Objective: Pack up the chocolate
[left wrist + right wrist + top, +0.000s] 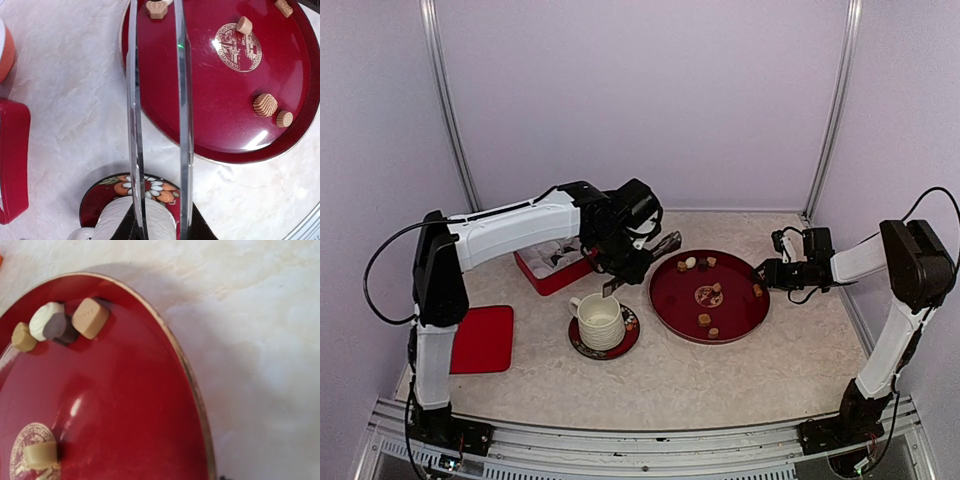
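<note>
While my left fingers [196, 233] clamp the tongs [182, 125] and I cannot tell how the right fingers [762, 270] stand, all visible chocolate [264, 104] lies on the red tray [210, 135] toward the table's [75, 100] right edge, seemingly none packed.

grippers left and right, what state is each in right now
Left gripper: closed on the metal tongs.
Right gripper: at the red tray edge; whether its jaws are open cannot be told.
</note>
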